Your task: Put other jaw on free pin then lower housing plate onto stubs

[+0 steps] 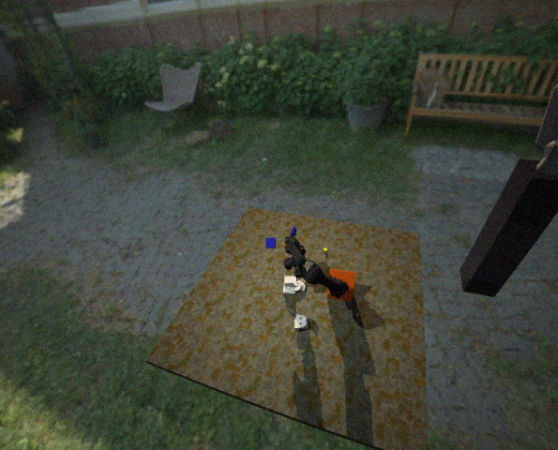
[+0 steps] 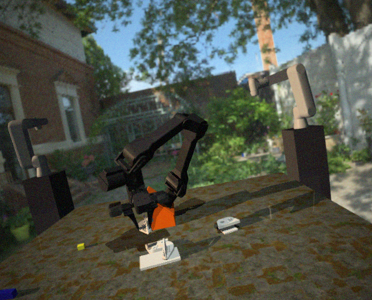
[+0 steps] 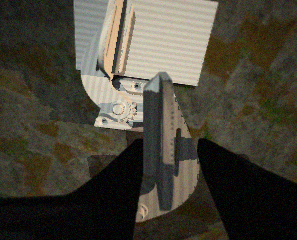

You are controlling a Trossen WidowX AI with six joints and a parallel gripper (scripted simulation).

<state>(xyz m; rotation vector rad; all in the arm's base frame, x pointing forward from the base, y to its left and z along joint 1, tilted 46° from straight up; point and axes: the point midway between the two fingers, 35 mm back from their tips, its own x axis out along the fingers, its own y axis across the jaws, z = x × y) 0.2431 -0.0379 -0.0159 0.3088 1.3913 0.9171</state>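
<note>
Blue pieces: we count two (image 1: 270, 242) (image 2: 2, 294) — both upper middle of the top frame
Yellow cubes: one (image 1: 325, 249) (image 2: 80, 246), lower left in the exterior frame
Orange blocks: one (image 1: 347, 277) (image 2: 164, 219)
White jaws: we see two (image 2: 144, 226) (image 3: 168, 145) — one at the wrist frame's centre
White base plates: one (image 1: 288, 287) (image 2: 150, 262) (image 3: 175, 40)
Black arms: one (image 1: 295, 249) (image 2: 156, 137)
Pale arms: two (image 1: 557, 116) (image 2: 302, 90)
Garden benches: one (image 1: 477, 107), upper right

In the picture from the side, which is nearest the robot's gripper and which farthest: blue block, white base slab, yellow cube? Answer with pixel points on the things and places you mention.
1. White base slab (image 1: 288, 289) (image 2: 147, 264) (image 3: 175, 40), low centre.
2. Yellow cube (image 1: 325, 249) (image 2: 80, 246), to the left.
3. Blue block (image 1: 294, 231) (image 2: 1, 294), bottom-left corner.
</note>
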